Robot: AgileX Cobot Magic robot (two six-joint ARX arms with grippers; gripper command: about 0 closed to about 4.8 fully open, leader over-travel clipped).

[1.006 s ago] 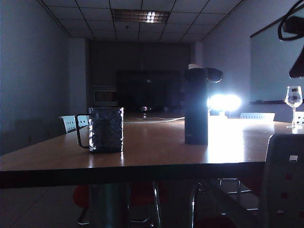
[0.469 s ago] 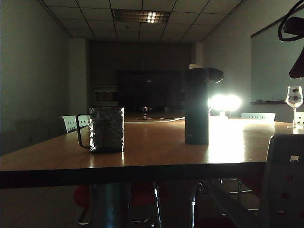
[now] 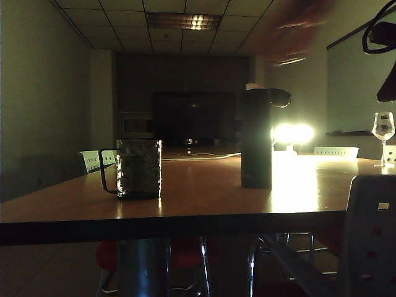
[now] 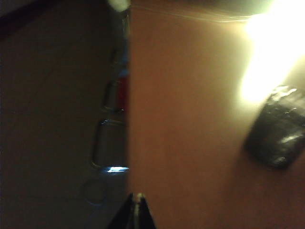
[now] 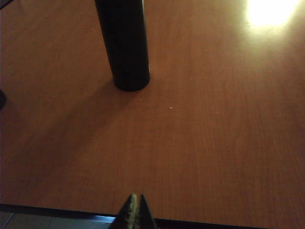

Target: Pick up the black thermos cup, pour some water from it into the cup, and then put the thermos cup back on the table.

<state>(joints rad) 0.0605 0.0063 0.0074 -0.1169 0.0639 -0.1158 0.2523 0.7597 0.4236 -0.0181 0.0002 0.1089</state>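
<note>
Overall, one thermos cup [image 3: 256,139], one cup [image 3: 137,168], both grippers [image 4: 138,202] [image 5: 134,202] closed.

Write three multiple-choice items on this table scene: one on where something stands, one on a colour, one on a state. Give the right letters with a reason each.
1. Seen from the exterior view, where does the black thermos cup stand relative to the cup?
A. To its right, apart from it
B. Touching its handle side
C. Inside it

2. What colour is the table top?
A. White
B. Warm orange-brown
C. Green

3. How are the left gripper and right gripper set?
A. Both shut, holding nothing
B. Left shut on the mug
C. Right shut on the thermos

Answers: 1 A, bare tabletop shows between them. 2 B, both wrist views show orange-brown wood grain. 3 A, each wrist view shows fingertips pressed together above the table, with thermos and mug standing free.
</note>
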